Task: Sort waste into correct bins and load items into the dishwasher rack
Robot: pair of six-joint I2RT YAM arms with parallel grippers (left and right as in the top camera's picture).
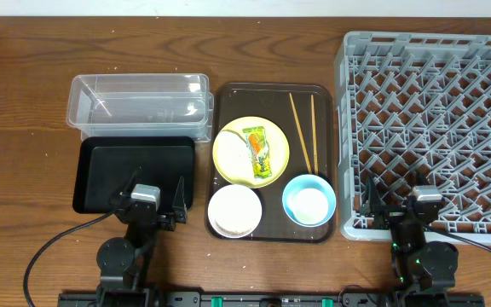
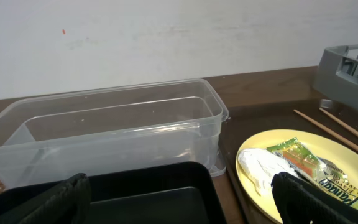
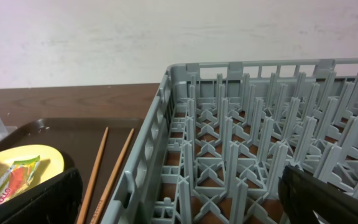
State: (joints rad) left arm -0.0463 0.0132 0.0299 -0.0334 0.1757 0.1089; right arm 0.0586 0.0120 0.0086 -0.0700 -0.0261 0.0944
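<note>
On the dark-brown tray (image 1: 228,98) a yellow plate (image 1: 228,136) holds the snack wrapper (image 1: 259,150) and the white paper wad (image 1: 238,153); they also show in the left wrist view, wrapper (image 2: 303,158), wad (image 2: 260,167). The chopsticks (image 1: 303,128) lie beside the plate. The white bowl (image 1: 234,211) and the light-blue bowl (image 1: 293,189), with a white cup (image 1: 309,205) inside, sit at the tray's front. My left gripper (image 1: 155,196) is open over the black tub (image 1: 135,170), in front of the clear tub (image 1: 139,102). My right gripper (image 1: 399,209) is open at the grey rack's (image 1: 433,128) front-left corner.
The tray lies between the tubs and the rack. The rack's wall (image 3: 148,155) stands close to the chopsticks (image 3: 98,168). A white wall is behind the table.
</note>
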